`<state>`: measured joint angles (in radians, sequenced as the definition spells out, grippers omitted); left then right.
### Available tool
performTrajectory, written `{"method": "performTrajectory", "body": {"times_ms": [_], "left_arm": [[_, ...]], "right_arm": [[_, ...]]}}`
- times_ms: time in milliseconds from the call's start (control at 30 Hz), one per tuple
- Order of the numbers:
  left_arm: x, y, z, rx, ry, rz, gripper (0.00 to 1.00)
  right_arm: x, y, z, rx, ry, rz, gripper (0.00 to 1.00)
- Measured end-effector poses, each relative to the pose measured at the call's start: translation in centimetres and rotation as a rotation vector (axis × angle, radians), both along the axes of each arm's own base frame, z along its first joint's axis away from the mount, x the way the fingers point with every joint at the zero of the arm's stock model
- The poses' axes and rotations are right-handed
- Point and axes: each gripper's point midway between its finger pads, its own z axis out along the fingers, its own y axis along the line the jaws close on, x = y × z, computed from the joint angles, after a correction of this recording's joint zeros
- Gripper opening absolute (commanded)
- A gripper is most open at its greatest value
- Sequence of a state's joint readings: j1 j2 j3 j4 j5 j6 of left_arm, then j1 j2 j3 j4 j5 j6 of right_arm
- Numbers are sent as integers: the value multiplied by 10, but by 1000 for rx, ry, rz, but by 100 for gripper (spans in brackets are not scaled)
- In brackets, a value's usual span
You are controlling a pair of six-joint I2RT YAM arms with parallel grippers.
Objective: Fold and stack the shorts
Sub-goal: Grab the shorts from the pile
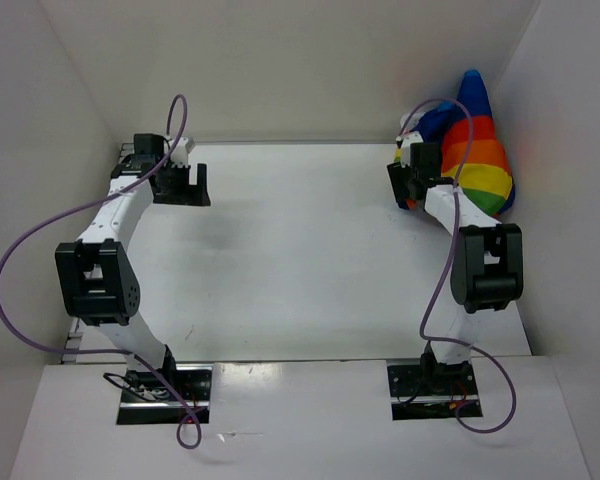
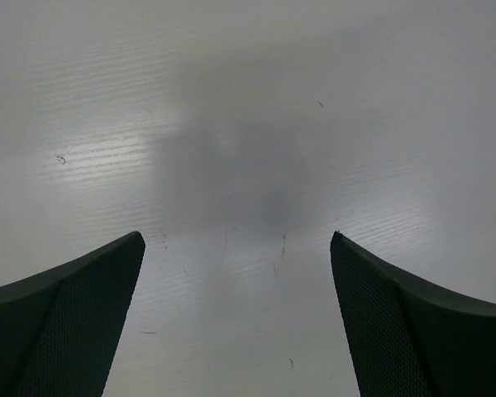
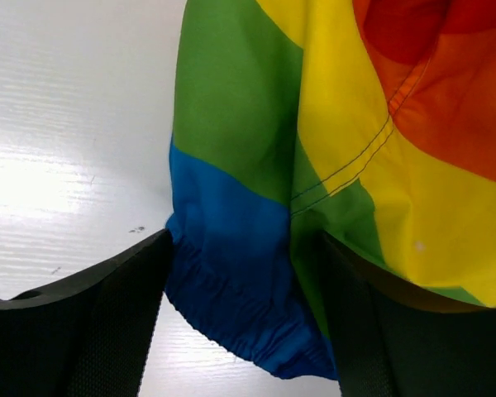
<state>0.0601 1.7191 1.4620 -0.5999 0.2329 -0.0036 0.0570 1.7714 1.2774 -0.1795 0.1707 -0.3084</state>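
The rainbow-striped shorts (image 1: 477,150) lie bunched in the far right corner, heaped up against the right wall. My right gripper (image 1: 408,186) is at their left edge. In the right wrist view the shorts (image 3: 331,124) fill the upper right, and their blue elastic waistband (image 3: 231,273) hangs between the fingers of the right gripper (image 3: 244,236). The jaws stand wide apart, open around the fabric. My left gripper (image 1: 186,185) is at the far left, open and empty. The left wrist view shows the left gripper (image 2: 236,236) over bare table only.
White walls enclose the white table (image 1: 300,250) at the back, left and right. The right wall (image 1: 570,150) is directly behind the shorts. Purple cables loop off both arms.
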Motion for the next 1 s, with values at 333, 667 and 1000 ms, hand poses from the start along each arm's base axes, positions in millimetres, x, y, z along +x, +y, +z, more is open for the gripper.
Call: {"method": "performTrajectory", "body": {"times_ms": [333, 667, 1000], "left_arm": [[-1, 0, -2, -1, 4, 0, 100], [-3, 0, -3, -1, 9, -1, 100], [-2, -3, 16, -13, -39, -12, 100]], "right_arm": [[3, -11, 3, -24, -26, -62, 14], [23, -23, 52, -32, -140, -123, 0], [18, -50, 239, -10, -549, -254, 0]]}}
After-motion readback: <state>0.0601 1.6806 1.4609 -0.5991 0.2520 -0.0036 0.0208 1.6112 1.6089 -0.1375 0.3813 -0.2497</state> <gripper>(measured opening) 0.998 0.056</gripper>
